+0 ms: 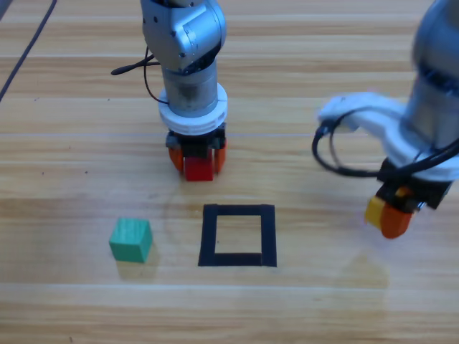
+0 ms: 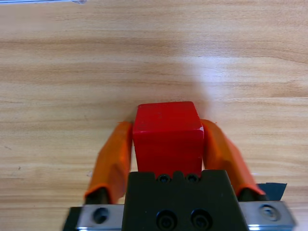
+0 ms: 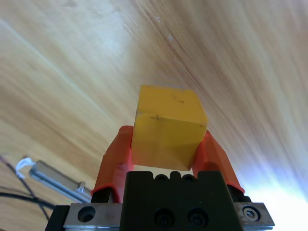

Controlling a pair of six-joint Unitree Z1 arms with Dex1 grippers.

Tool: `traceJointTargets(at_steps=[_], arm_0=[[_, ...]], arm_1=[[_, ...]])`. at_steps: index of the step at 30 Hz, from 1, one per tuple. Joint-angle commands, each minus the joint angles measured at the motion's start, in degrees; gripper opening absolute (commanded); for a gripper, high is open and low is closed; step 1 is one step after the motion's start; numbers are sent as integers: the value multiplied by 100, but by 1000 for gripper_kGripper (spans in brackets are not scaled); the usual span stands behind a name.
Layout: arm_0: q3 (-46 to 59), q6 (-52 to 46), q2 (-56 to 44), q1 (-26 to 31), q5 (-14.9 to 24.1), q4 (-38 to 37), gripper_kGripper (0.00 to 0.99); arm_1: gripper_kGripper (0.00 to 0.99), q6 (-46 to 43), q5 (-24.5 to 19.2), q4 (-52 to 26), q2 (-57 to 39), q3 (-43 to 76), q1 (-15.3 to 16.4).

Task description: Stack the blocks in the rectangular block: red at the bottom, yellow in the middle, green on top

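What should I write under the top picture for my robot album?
Left hand holds red, right hand holds yellow; green waits.

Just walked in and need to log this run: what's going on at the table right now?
Two arms are building a block stack. The left pincer is shut on the red cube, just behind the black tape rectangle, whose inside holds nothing yet. The right pincer is shut on the yellow cube and holds it off to the right of the rectangle. The green cube sits untouched on the wooden table, left of the rectangle. Nothing is stacked yet.
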Motion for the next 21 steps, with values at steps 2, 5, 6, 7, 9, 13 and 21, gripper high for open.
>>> traceJointTargets(at_steps=[2, 5, 6, 7, 9, 13, 21], arm_0=[[296, 12, 43, 75, 225, 30, 117], [437, -14, -212, -65, 278, 21, 89], [489, -32, -326, -171, 278, 21, 89], [524, -49, -423, -294, 304, 21, 89], [630, -93, -625, -549, 322, 21, 89], [841, -208, -977, -1050, 331, -14, 75], [1148, -550, -1021, -1604, 234, -146, 63]], arm_1=[[175, 3, 425, 42, -572, 218, 58], [176, 3, 504, -37, -519, 244, 58], [176, 20, 504, -45, -502, 236, 58], [175, 29, 504, -54, -502, 227, 58], [176, 64, 495, -72, -519, 209, 58], [176, 91, 486, -151, -467, 227, 58], [176, 135, 398, -239, -370, 271, 58]])
